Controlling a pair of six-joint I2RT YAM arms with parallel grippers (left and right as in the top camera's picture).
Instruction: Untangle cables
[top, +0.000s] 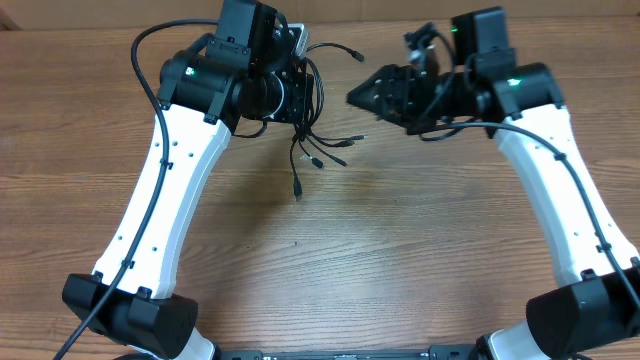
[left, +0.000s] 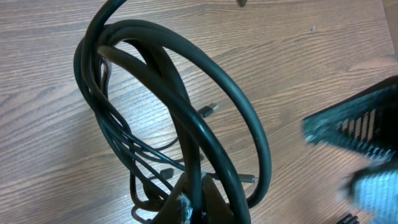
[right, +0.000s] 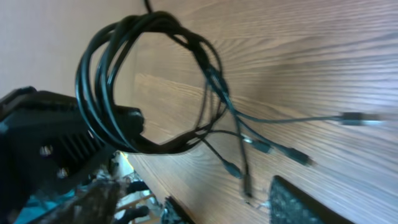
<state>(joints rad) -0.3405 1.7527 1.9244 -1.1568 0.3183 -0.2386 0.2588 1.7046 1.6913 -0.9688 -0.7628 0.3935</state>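
Observation:
The cables (top: 312, 150) are a bunch of thin black cords coiled in a loop, with several plug ends hanging down and fanning out over the wooden table (top: 330, 260). My left gripper (top: 298, 95) is shut on the coil and holds it above the table. In the left wrist view the jaws (left: 202, 200) pinch several strands of the loop (left: 186, 93). My right gripper (top: 360, 97) is open and empty, just right of the bunch and pointing at it. In the right wrist view the coil (right: 124, 74) hangs ahead of the open fingers (right: 224, 199), apart from them.
One plug end (top: 350, 50) sticks out to the right behind the grippers. The left gripper body (right: 56, 143) fills the lower left of the right wrist view. The right gripper shows blurred at the right of the left wrist view (left: 360, 130).

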